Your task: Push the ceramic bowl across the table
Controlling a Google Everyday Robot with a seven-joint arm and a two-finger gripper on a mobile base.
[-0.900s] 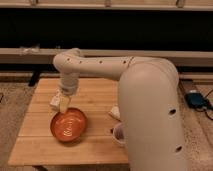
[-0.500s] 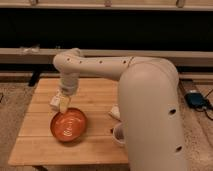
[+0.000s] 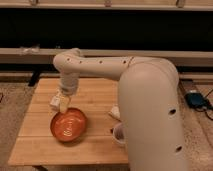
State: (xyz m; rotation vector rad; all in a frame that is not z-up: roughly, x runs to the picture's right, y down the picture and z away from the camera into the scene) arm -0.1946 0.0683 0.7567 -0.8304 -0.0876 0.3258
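Gripper (image 3: 63,103), closure indeterminate, stands at the upper-left rim of bowl (image 3: 68,125), lower left of frame; advise low, steady contact through centre, sliding it flat along table (image 3: 95,90).

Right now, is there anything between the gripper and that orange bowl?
Nothing. In the camera view the gripper hangs right at the far rim of the ceramic bowl on the table, with no object between them.

My arm (image 3: 150,110) stands bulky on the right of my view, and its upper link reaches left to a bent elbow (image 3: 70,62). Below that the wrist (image 3: 68,85) hangs straight down, with the tool (image 3: 63,104) pointing downward, low and left of centre.
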